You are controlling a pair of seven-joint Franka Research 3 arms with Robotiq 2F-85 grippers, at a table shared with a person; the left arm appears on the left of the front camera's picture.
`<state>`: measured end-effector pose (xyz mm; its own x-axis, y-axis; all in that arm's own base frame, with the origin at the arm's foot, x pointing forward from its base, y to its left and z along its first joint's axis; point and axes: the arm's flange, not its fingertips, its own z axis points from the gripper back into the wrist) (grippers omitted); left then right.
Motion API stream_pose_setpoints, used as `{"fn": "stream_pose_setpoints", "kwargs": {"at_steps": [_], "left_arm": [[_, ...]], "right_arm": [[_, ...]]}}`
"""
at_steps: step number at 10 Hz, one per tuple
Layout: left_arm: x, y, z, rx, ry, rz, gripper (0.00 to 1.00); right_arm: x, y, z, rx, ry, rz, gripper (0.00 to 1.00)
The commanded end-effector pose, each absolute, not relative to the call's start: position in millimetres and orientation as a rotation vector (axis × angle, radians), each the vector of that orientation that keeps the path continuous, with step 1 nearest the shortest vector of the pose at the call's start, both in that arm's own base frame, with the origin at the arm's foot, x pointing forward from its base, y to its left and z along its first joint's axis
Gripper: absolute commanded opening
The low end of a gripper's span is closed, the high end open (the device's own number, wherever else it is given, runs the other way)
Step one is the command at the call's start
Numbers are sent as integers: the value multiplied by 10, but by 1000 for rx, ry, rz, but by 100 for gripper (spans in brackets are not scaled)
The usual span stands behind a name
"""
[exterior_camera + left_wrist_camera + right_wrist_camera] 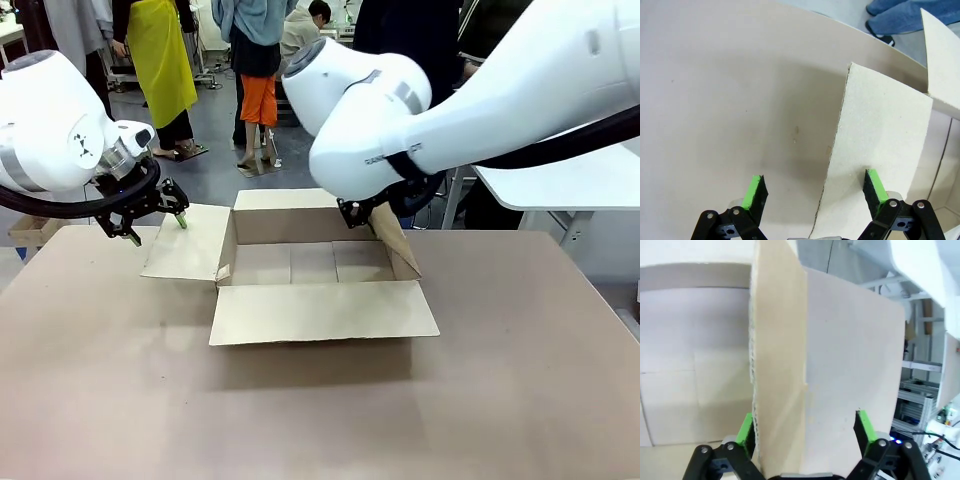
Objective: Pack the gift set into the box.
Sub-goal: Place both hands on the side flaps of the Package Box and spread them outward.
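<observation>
front view: box [300, 226] sits open at mid table [120, 400], a bit toward the far side, brown cardboard, three flaps out. near flap [325, 312] lies flat toward the camera. left flap [185, 243] is spread out to the left, about level. far flap [285, 199] is folded back away. right flap [397, 245] is tilted up and inward. the inner floor shows bare cardboard with seams.

left gripper [158, 230] hangs low at the outer far corner of the left flap, fingers spread wide, nothing gripped. in the left wrist view one green pad [754, 192] is over bare table and the other [875, 187] is over the flap, so the flap's outer edge runs between the fingers. pads touching the card or just above it: can't tell from this angle.

right arm [450, 110] reaches in from the right, and its bulk hides most of its gripper at the top of the right flap. right wrist view: right gripper [805, 432] is spread open, straddling the upright cardboard of the box's right side. the corrugated edge runs just beside one green pad [745, 432]. the other pad [864, 427] sits apart on the far side of the card, so the jaws are not clamped. the box floor shows to the left in that view.

beyond the table people stand on a grey floor, one in a yellow apron [160, 55]. a white table [570, 180] is off to the right. blue trouser legs [895, 15] show at the top of the left wrist view.
</observation>
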<state>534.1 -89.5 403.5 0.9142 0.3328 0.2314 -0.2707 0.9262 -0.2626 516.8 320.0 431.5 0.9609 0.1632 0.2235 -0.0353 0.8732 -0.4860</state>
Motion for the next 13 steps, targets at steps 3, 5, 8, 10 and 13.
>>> {"fn": "stream_pose_setpoints", "kwargs": {"at_steps": [3,5,8,10,13], "left_arm": [[5318,-907,4055,-216,-275,328,100],[5318,-907,4055,-216,-275,328,100],[5318,-907,4055,-216,-275,328,100],[5318,-907,4055,-216,-275,328,100],[5318,-907,4055,-216,-275,328,100]], "right_arm": [[4933,2549,4432,-336,-336,39,100],[4878,2213,4468,-251,-351,-5,100],[4840,1707,4421,-107,-354,-46,100],[4860,1444,4254,28,-376,-60,100],[4798,1125,3935,163,-383,-113,100]]}}
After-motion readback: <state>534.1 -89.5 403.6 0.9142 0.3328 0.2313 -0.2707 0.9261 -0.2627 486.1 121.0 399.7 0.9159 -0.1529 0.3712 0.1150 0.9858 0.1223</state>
